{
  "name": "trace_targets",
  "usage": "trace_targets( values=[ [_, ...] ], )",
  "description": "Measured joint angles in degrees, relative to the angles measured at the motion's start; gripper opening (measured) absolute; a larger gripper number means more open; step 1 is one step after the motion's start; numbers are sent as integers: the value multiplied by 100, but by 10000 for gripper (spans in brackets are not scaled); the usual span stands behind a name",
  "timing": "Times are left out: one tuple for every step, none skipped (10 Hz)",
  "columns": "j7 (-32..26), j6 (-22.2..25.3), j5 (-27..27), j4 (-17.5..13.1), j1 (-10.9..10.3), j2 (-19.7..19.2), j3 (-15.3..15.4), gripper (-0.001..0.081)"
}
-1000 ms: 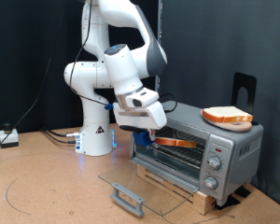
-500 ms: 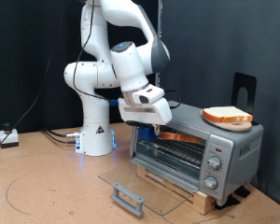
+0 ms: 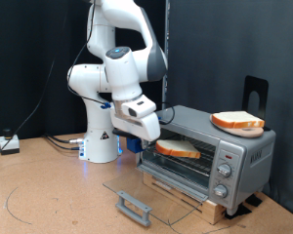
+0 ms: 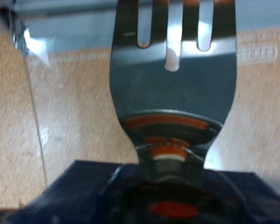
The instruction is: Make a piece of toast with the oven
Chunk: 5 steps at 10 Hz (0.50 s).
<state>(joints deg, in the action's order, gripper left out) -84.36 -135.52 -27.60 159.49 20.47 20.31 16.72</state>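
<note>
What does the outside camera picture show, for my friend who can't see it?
A white robot arm's gripper hangs beside an open silver toaster oven, and a slice of toast lies on the rack inside. The glass door lies folded down flat, and another bread slice sits on a beige dish on top.

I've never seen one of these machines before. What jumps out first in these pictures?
The big white robot arm at the exterior view's left, bent down toward an open silver toaster oven on the right. A slice of toast sits at the oven's opening, and a second slice on a beige dish lies on its top. Up close, the wrist view is filled by a metal fork.
</note>
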Motion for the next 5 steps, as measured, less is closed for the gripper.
trace_targets(
  values=[
    [-15, 2, 54, -65, 148, -114, -85, 457],
    [-80, 1, 62, -146, 242, -221, -176, 457],
    [-154, 2, 62, -229, 296, -311, -257, 457],
    [-219, 27, 62, -313, 314, -380, -324, 457],
    [-293, 107, 58, -385, 314, -413, -375, 457]
  ],
)
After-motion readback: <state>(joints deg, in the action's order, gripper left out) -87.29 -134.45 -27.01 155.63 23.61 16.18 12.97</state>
